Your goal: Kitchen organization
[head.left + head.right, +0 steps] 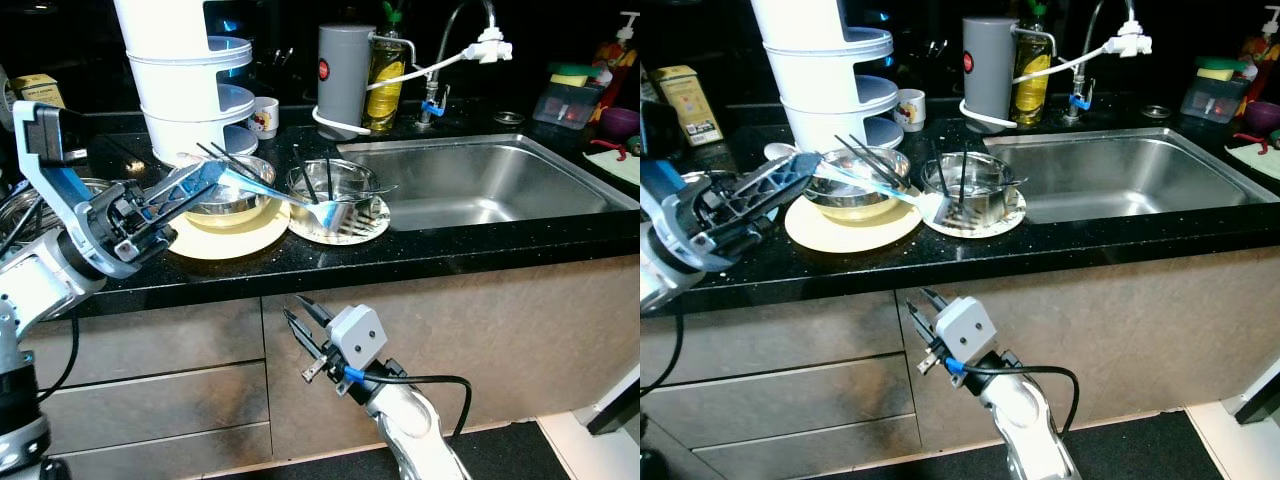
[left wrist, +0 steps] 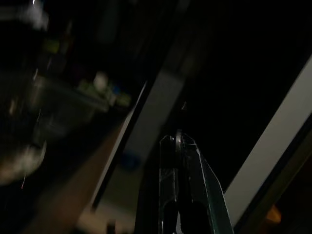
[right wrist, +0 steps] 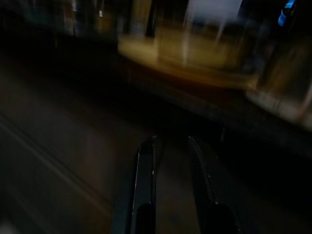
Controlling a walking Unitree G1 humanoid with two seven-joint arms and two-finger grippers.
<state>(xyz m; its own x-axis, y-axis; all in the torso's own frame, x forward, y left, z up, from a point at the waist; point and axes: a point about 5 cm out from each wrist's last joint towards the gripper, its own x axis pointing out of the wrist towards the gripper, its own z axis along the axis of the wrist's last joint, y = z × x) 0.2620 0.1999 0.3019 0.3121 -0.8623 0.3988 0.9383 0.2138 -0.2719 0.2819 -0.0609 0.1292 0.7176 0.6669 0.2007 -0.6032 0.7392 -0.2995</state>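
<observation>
Left gripper (image 1: 200, 180), left of centre, pinches a light-blue-handled metal spatula (image 1: 285, 197) whose flat head rests on the round silver plate (image 1: 372, 222) under a steel bowl (image 1: 335, 180) mid-frame on the black counter (image 1: 450, 245). Right gripper (image 1: 298, 322), lower centre before the cabinet, holds nothing, fingers slightly parted.

Both arms are silver with pale grey wrist housings and blue clips. Left gripper (image 1: 205, 180) has long black ribbed fingers; right gripper (image 1: 297, 318) trails a black cable (image 1: 430, 380).
</observation>
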